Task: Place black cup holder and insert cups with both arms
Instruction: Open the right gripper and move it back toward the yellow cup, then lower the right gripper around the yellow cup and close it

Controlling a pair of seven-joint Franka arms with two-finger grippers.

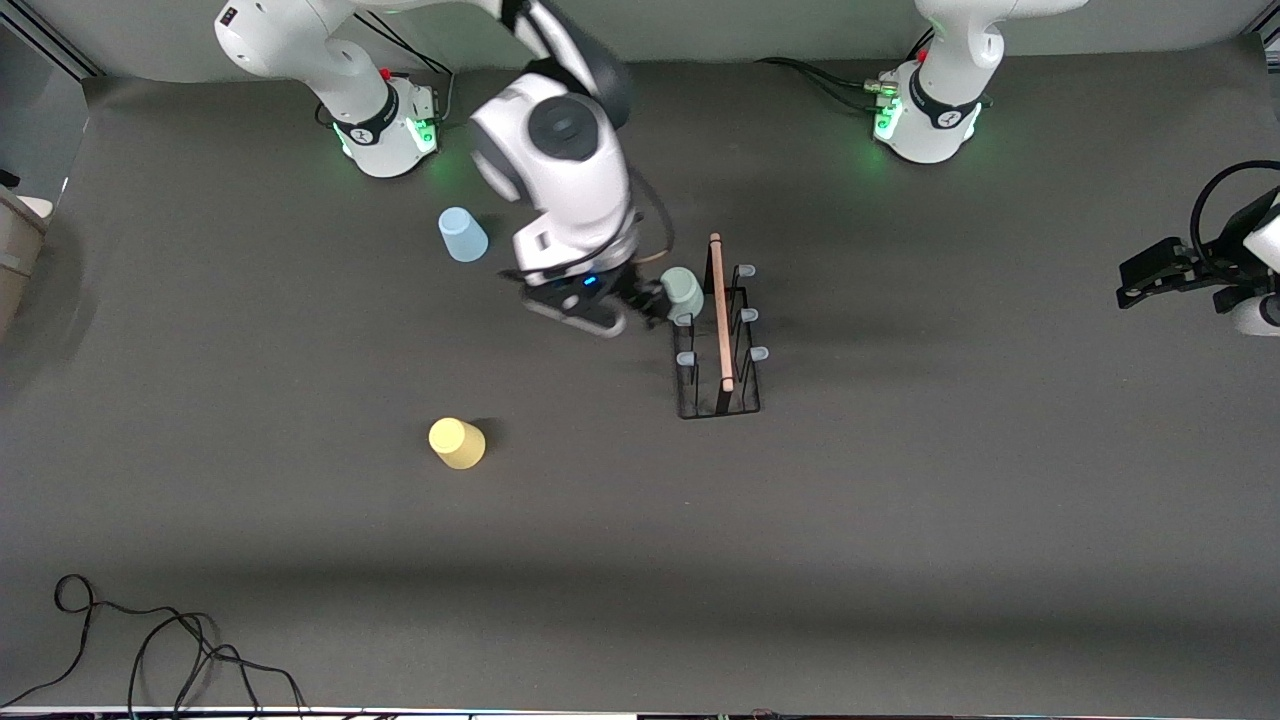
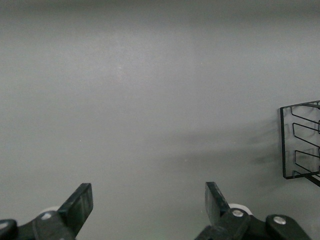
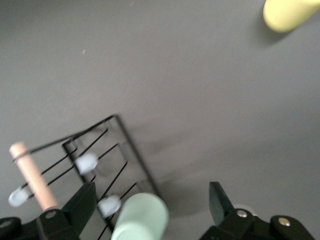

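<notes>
The black cup holder [image 1: 718,345] stands mid-table with its wooden rod [image 1: 721,310] along the top; its wires also show in the right wrist view [image 3: 121,145] and at the edge of the left wrist view [image 2: 299,145]. A pale grey-green cup [image 1: 683,291] [image 3: 141,217] sits on a prong at the rack's end nearer the bases. My right gripper [image 1: 660,300] [image 3: 150,197] is open and empty, drawn back from this cup. A light blue cup [image 1: 463,235] and a yellow cup [image 1: 457,443] [image 3: 286,14] stand on the table toward the right arm's end. My left gripper [image 1: 1130,280] [image 2: 149,197] waits open and empty at the left arm's end.
Loose black cables [image 1: 150,640] lie near the table's edge closest to the front camera. A box [image 1: 15,240] sits off the table at the right arm's end. Both green-lit bases [image 1: 390,130] [image 1: 925,120] stand along the edge farthest from that camera.
</notes>
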